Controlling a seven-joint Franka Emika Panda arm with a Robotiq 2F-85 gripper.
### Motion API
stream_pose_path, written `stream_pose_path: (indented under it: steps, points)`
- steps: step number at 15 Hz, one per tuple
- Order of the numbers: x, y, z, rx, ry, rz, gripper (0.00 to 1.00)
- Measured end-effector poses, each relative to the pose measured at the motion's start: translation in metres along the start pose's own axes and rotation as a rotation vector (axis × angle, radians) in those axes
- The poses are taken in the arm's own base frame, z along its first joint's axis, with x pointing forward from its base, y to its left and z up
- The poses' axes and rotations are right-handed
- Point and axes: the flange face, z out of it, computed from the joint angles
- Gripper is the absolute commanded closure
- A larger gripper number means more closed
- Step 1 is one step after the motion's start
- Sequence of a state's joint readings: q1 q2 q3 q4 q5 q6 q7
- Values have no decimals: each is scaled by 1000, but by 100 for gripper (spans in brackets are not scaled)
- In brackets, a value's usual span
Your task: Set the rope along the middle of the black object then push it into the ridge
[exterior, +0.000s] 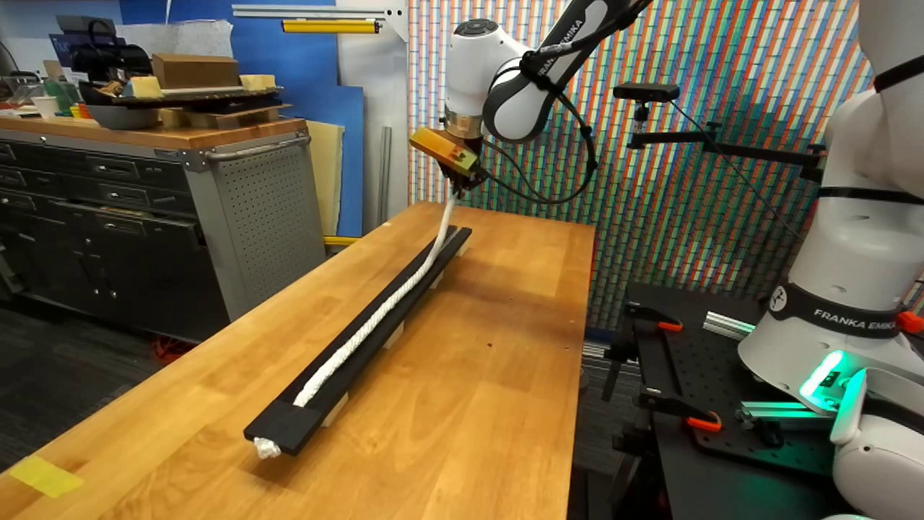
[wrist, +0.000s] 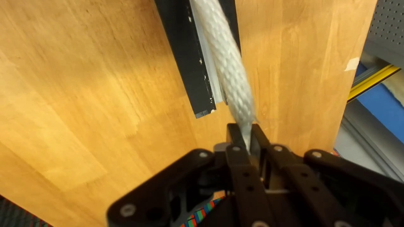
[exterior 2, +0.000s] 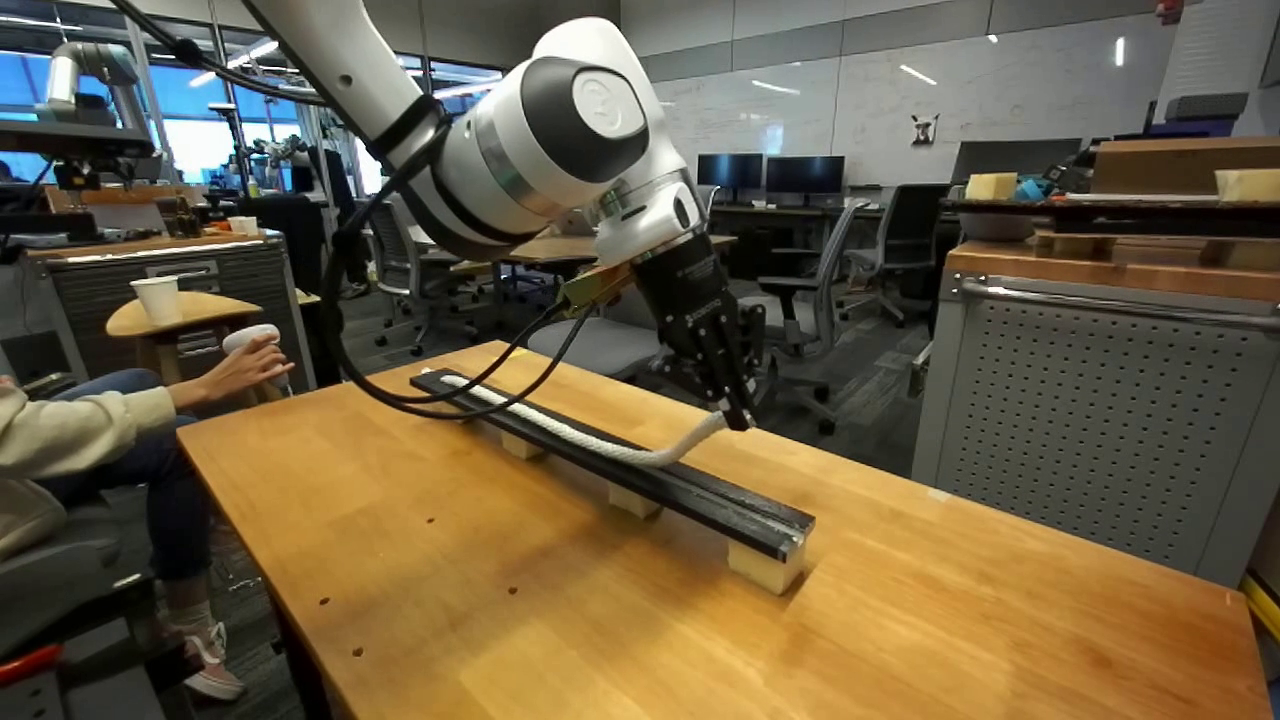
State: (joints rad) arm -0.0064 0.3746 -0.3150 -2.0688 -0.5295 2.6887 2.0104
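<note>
Pinching one end of the rope (wrist: 230, 69), the gripper (wrist: 245, 135) is seen held up above the table (wrist: 79, 94), and the rope is squeezed right between its fingers (wrist: 234, 135). From the fingertips the rope is slanted down and away to the long black bar (exterior 2: 735, 507), and in both exterior views the rest of it is shown laid lengthwise along the middle. The bar's nearest end is set below the gripper, and the pale groove (wrist: 217, 91) is exposed there, right beside the raised stretch of rope in the wrist view. How deep the rope is sunk into the groove farther out can't really be told, fwiw. At the end away from the gripper, the rope is passed under a flat black cap (exterior: 285, 427), and a frayed white tip (exterior: 267, 448) is poked out past it. The whole bar is propped up off the table on small pale blocks (exterior 2: 767, 568). Some yellow tape (exterior: 47, 475) is stuck on the table too, out past the bar's far end. Well apart from the gripper, a grey cabinet (exterior: 271, 209) can be spotted, plus a white cup (exterior 2: 157, 298) stood on a small wooden stool (exterior 2: 215, 310).
</note>
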Motion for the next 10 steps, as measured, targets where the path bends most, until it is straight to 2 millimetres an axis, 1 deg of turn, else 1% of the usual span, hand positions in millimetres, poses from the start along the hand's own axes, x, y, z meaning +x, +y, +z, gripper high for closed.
stream_pose_path:
  steps: [5, 10]
  points:
    - [-2, -1, 14, -19, -1, 10, 97]
    - [-6, -6, 29, -67, -9, -26, 97]
